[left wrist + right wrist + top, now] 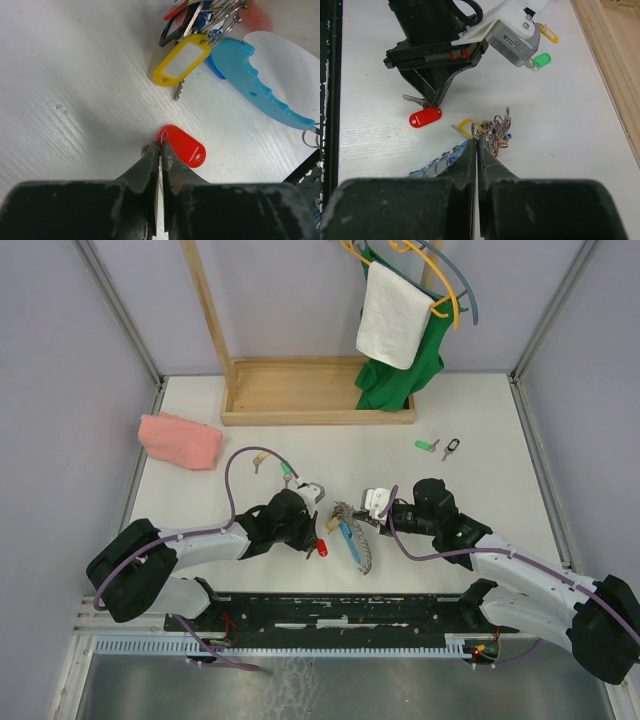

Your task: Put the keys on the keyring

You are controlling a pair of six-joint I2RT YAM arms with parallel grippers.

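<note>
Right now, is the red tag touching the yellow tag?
Apart. The left wrist view shows bare white table between the red tag and the yellow tag.

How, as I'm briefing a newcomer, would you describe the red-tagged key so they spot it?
On the table's front middle, find the keyring with its light-blue piece. Left of it, at the left claw's tip, lies the red-tagged key; nearby loose keys wear green or yellow tags.

I noted one key (322, 549) just left of the keyring (352, 537). Two more keys (428, 446) lay behind, rightward.
</note>
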